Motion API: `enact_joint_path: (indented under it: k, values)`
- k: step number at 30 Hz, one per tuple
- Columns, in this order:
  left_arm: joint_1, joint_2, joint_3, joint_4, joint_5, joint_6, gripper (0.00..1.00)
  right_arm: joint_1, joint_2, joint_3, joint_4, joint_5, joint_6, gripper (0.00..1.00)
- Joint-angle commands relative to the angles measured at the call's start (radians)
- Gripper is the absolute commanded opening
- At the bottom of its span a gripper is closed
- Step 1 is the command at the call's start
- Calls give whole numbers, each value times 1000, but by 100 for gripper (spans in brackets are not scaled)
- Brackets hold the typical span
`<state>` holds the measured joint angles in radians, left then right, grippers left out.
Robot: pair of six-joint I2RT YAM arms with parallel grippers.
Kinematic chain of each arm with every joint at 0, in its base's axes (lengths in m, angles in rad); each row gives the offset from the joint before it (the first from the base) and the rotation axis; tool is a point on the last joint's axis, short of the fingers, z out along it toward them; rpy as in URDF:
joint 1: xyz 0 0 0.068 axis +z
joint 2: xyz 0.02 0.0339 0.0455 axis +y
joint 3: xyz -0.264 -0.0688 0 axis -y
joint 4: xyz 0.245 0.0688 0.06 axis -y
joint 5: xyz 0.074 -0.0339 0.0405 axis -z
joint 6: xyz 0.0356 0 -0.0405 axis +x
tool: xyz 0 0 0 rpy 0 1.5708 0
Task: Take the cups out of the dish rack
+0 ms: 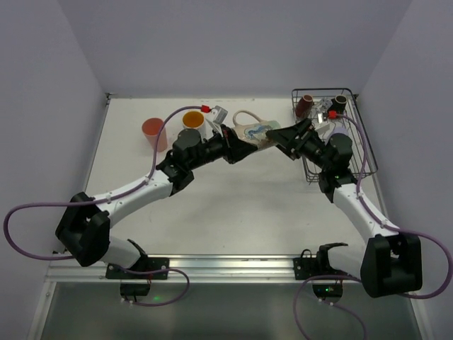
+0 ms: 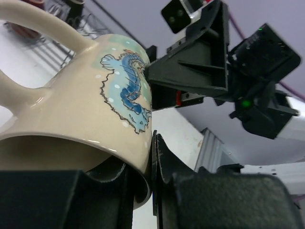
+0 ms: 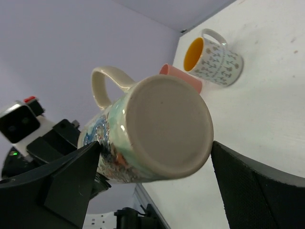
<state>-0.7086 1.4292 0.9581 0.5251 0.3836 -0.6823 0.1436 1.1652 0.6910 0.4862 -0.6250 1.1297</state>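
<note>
Ceramic cream mug (image 2: pixel 95 109): stiff, glazed-slick, breakable, likely light | left tool (image 2: pixel 151 160) clenched on rim | right tool (image 3: pixel 162 157) released, seemingly clear of base | best hold: rim or handle

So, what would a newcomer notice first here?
The cream mug, lying sideways in the air above mid-table: the left end effector pinches its rim, the right end effector stands open around its base. A salmon tumbler and dotted mug stand at the far left; the dish rack sits far right.
</note>
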Motion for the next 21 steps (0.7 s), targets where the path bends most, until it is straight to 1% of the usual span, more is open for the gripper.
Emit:
enact_joint_path:
  k: [1, 2, 3, 5, 7, 8, 9, 10, 11, 12, 14, 19, 20, 21]
  values:
    - [0, -33, 142, -164, -207, 153, 0, 19, -6, 7, -87, 16, -151, 99]
    - [1, -17, 192, -204, -241, 177, 0, 19, -7, 13, -107, 39, -166, 99]
    - [1, -9, 211, -261, -258, 191, 0, 19, -13, 16, -153, 54, -197, 99]
    - [1, 19, 272, -312, -308, 226, 0, 19, -18, 24, -192, 82, -223, 99]
    - [1, 46, 323, -408, -348, 254, 0, 19, -30, 24, -227, 106, -254, 99]
    - [0, 92, 396, -456, -373, 266, 0, 19, -36, 24, -238, 117, -261, 99]
    - [1, 121, 437, -575, -432, 289, 0, 17, -42, 19, -248, 132, -269, 99]
    - [8, 152, 480, -623, -442, 302, 0, 19, -56, 16, -261, 163, -284, 99]
    - [11, 222, 572, -667, -443, 312, 0, 17, -62, 10, -267, 174, -294, 99]
    - [15, 258, 614, -744, -446, 331, 0, 19, -71, 7, -273, 180, -301, 99]
    - [21, 345, 712, -792, -471, 358, 0, 17, -91, 10, -302, 196, -329, 99]
    - [47, 491, 856, -875, -512, 400, 0, 19, -147, -4, -343, 229, -367, 99]
    - [50, 544, 916, -890, -523, 415, 0, 19, -163, -7, -350, 244, -370, 99]
    - [54, 577, 953, -937, -531, 424, 0, 19, -170, -8, -357, 248, -381, 99]
